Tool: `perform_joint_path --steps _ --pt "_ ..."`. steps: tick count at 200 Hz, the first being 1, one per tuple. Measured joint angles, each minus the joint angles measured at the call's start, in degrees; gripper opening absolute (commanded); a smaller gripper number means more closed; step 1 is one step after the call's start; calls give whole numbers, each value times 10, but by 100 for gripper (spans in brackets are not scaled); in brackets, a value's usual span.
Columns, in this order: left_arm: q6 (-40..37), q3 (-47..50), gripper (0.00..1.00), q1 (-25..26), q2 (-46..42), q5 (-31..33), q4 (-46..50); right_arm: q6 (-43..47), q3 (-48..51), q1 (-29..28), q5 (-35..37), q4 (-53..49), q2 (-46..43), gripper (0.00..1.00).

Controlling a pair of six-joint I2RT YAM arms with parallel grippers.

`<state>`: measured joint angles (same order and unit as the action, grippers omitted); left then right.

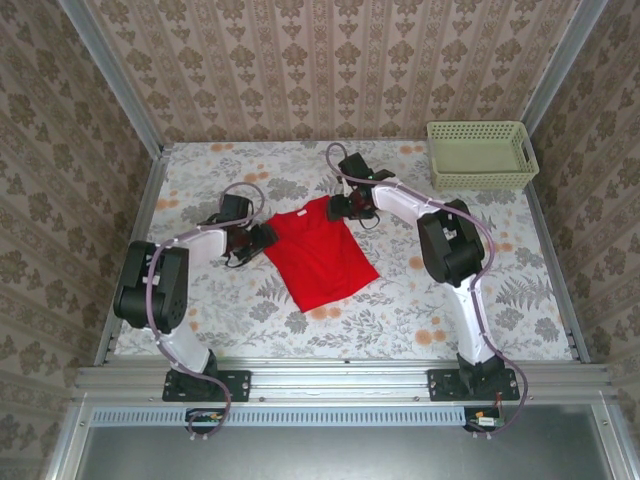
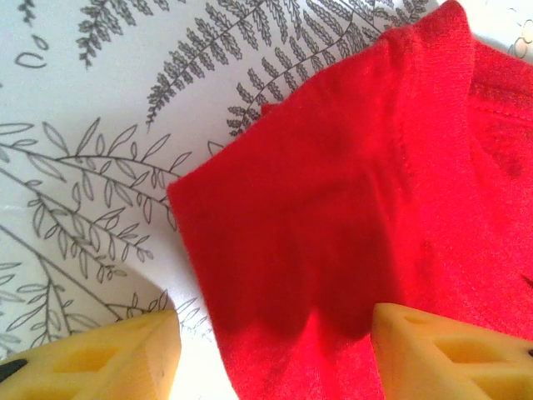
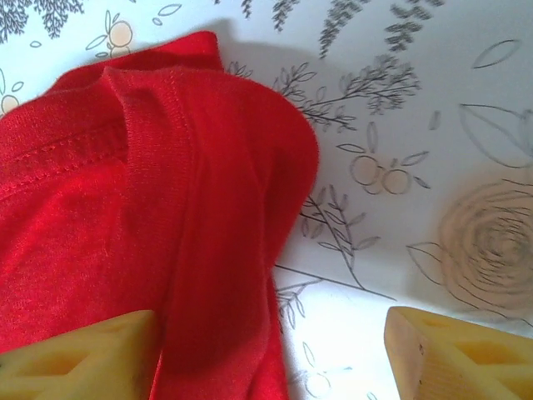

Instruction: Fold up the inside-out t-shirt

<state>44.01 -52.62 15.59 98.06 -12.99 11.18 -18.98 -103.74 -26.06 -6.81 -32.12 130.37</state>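
- The inside-out t-shirt [image 1: 318, 255] is plain bright red cloth. It lies flat on the flower-printed surface [image 1: 450, 300], about midway across it, in a compact, skewed, roughly four-sided shape, with its narrower end pointing away from the arm bases.
- In the left wrist view the t-shirt [image 2: 358, 208] shows a sleeve-like flap with a straight outer edge and a stitched seam running down its right part. A dark shadow falls on the cloth in the lower part of the frame.
- In the right wrist view the t-shirt [image 3: 125, 233] shows a raised seam ridge, a row of stitching along a hem and a soft rounded fold at its right edge.
- The left end effector [image 1: 260, 238] sits at the t-shirt's left upper corner. In its own camera, the end effector [image 2: 275, 354] has its yellow pads [image 2: 108, 358] spread wide, with the red edge lying below the gap and nothing clamped.
- The right end effector [image 1: 337, 206] sits at the t-shirt's far tip. Its pads [image 3: 466, 358] are also wide apart, the left one over red cloth and the right one over bare surface, with nothing gripped.
- A pale green basket [image 1: 485, 180] stands well apart from the t-shirt, beyond it and to its right.
- Patterned wallpaper panels rise beyond the t-shirt on three sides.
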Motion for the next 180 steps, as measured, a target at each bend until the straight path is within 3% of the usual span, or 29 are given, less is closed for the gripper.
perform_joint_path --steps 47,98,136,180 --pt "0 -53 56 -6 38 -7 61 3 -73 -2 -28 -33 51 63" --pt "0 -93 47 -7 68 -7 113 0 -87 -10 -27 -40 63 34" --pt "-1 -89 34 -8 66 -6 112 -16 -45 -12 -33 -8 46 18" --pt "0 -46 37 -11 41 -16 46 -52 74 -20 -45 62 -19 14"
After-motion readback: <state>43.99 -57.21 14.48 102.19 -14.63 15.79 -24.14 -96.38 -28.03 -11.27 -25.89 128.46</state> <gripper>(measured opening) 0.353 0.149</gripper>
